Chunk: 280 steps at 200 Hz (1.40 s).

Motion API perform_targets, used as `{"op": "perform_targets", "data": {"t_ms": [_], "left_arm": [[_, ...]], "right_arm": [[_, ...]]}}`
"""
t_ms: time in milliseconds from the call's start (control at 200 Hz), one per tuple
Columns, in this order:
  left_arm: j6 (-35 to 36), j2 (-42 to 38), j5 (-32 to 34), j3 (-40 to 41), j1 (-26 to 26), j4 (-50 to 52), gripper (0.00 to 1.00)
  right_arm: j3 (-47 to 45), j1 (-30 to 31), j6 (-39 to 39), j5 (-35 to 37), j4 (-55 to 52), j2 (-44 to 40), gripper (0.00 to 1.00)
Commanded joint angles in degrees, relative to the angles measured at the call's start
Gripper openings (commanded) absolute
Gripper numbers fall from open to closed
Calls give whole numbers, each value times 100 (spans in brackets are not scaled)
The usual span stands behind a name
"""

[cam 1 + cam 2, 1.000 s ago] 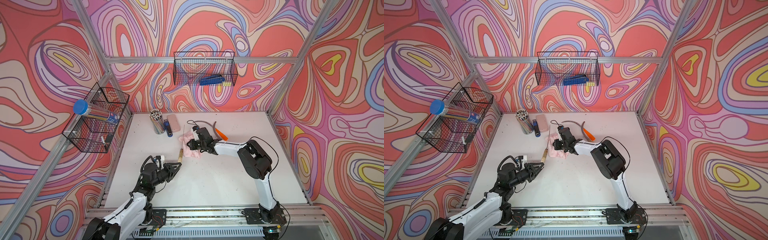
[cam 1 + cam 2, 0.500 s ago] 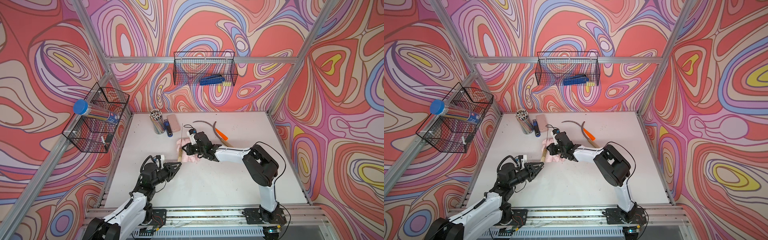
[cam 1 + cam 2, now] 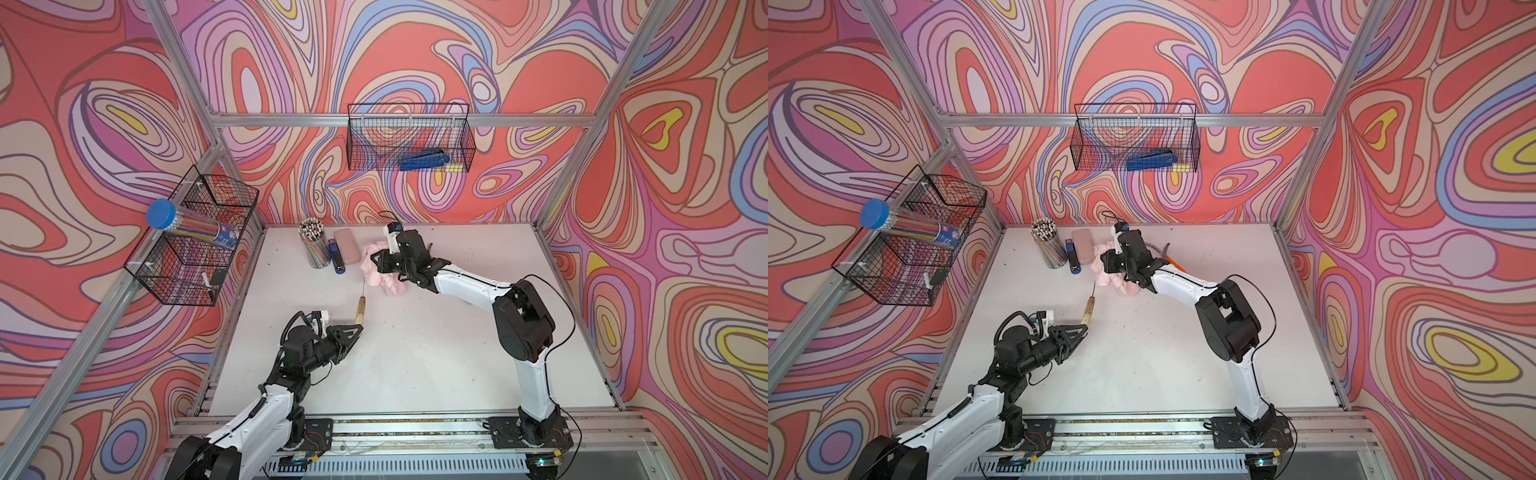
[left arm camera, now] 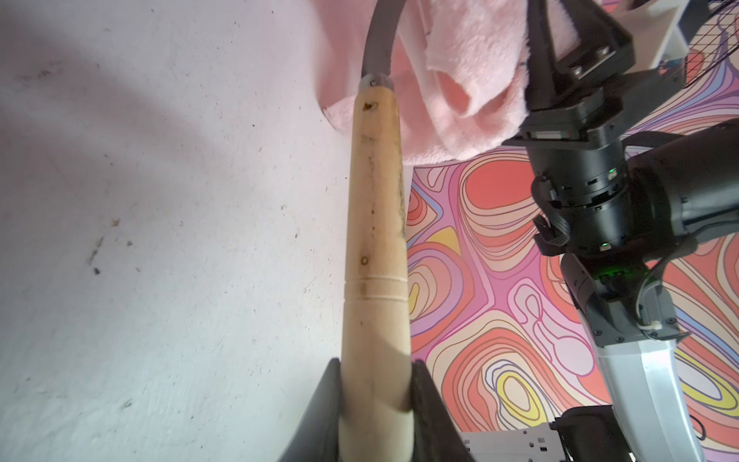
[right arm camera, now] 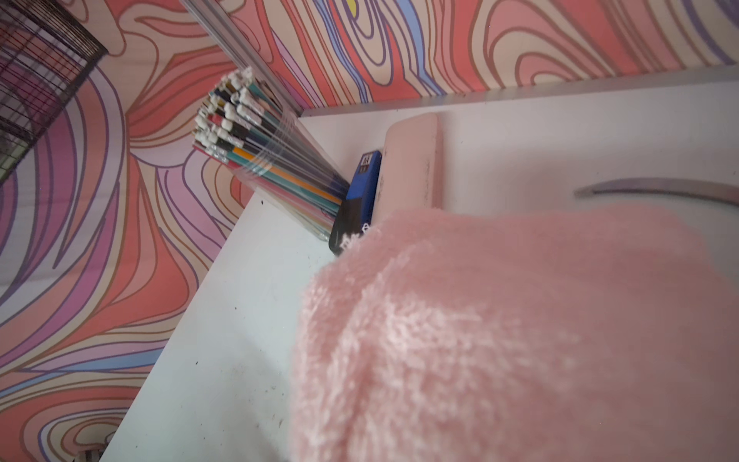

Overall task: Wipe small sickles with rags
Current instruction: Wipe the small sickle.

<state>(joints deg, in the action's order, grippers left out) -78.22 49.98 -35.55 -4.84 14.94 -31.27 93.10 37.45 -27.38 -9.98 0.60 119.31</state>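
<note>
left wrist view: left gripper (image 4: 376, 372) pinched tight on the butt of the wooden-handled sickle (image 4: 376, 224); its long axis runs straight out from the jaws toward the back wall; the blade end curves up against the pink rag (image 4: 472, 80); right gripper (image 3: 379, 261) clamped on that rag at the blade's far end, so the right arm is nearer for a wipe along the blade

The fluffy pink rag (image 3: 374, 266) is sitting just right of the smooth pink case (image 3: 347, 245), covering the blade of the wooden-handled sickle (image 3: 359, 309).
</note>
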Motion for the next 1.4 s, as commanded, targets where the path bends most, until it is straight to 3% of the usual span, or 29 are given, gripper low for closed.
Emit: {"op": "perform_targets", "data": {"t_ms": [0, 165, 350, 771, 1086, 1397], "left_arm": [[-19, -5, -58, -35, -22, -35, 0], [-27, -23, -49, -34, -23, -26, 0], [-1, -23, -31, -43, -18, 13, 0], [119, -126, 8, -104, -26, 231, 0], [240, -382, 81, -162, -28, 699, 0], [340, -421, 153, -220, -35, 935, 0]], "right_arm": [[408, -16, 256, 231, -261, 117, 0], [471, -19, 362, 243, -346, 107, 0], [-421, 29, 227, 1, 141, -149, 0], [-1832, 778, 290, -81, 856, -782, 0], [-1412, 611, 333, 342, 401, -905, 0], [-1211, 409, 686, 851, -200, -1745, 0]]}}
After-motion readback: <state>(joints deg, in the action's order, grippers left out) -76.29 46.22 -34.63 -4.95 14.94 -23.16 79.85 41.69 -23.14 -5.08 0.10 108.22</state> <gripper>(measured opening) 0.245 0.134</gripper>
